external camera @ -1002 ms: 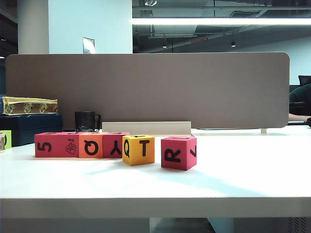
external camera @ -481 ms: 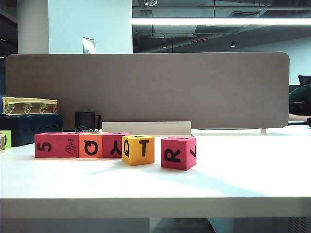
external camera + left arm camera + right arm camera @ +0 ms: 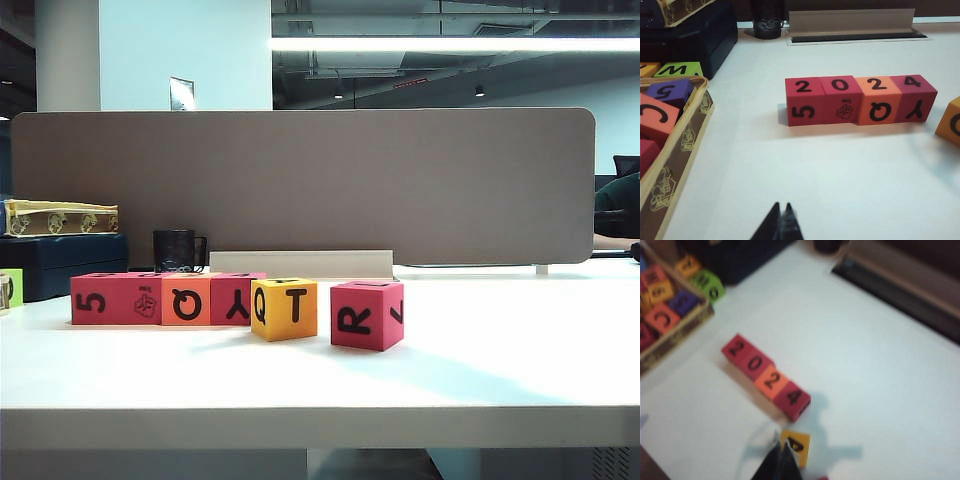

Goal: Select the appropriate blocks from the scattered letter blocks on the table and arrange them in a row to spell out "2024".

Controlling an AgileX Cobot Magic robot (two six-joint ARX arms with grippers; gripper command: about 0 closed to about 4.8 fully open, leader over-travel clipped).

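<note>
- no arm or gripper is seen in the exterior view; of the left gripper [image 3: 781, 220] only dark fingertips are shown at the lower edge of its wrist view, pressed together on nothing.
- the right gripper [image 3: 777, 460] is likewise cut off at the lower edge of its blurred wrist view; its tips are pressed together, nothing pinched.
- the four appropriate blocks [image 3: 860, 99] are set touching in one row on the table [image 3: 480, 350], left of centre in the exterior view; front faces read "5", a small drawing, "Q", "Y".
- in the left wrist view the top faces read 2, 0, 2, 4; the row's long axis is seen running across the frame, well apart from the left tips.
- in the right wrist view the row is seen running diagonally from upper left to lower right, its "4" end nearest the right tips.
- the yellow cube [image 3: 285, 308] sits just right of the row; it is partly covered by the right tips and cut off at the left wrist view's right edge.
- the pinkish-red "R" cube [image 3: 367, 314] stands further right, apart.
- a tray of other blocks [image 3: 670, 150] is cut off at the left edge; a dark mug [image 3: 177, 250] stands behind.
</note>
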